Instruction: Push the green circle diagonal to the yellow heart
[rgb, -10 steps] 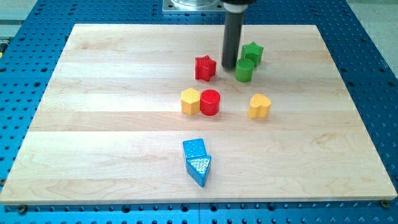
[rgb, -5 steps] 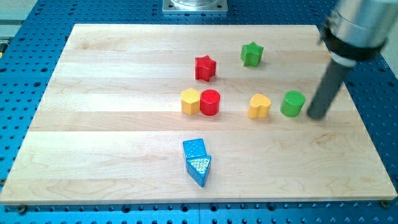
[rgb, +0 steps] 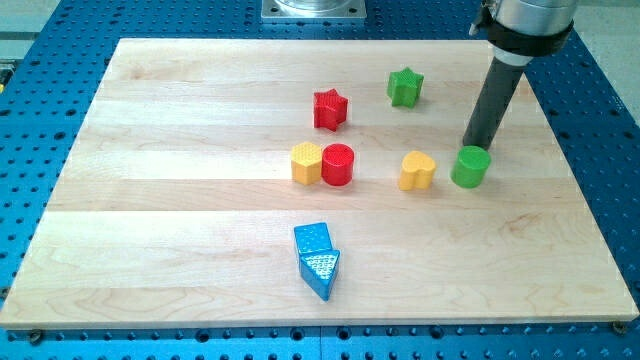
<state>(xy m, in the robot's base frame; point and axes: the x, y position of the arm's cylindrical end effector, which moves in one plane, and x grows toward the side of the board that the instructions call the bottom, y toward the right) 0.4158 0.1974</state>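
Observation:
The green circle (rgb: 470, 167) stands on the wooden board right of the yellow heart (rgb: 417, 171), level with it and a small gap apart. My rod comes down from the view's top right; my tip (rgb: 476, 147) rests just behind the green circle's top edge, touching or nearly touching it.
A green star (rgb: 405, 86) lies toward the view's top. A red star (rgb: 330, 109), a yellow hexagon (rgb: 306, 163) and a red circle (rgb: 338, 164) sit left of the heart. A blue cube (rgb: 313, 239) and blue triangle (rgb: 321, 272) lie near the bottom.
The green circle moved from beside the green star to the right of the yellow heart. My tip swung from its right side to just behind it.

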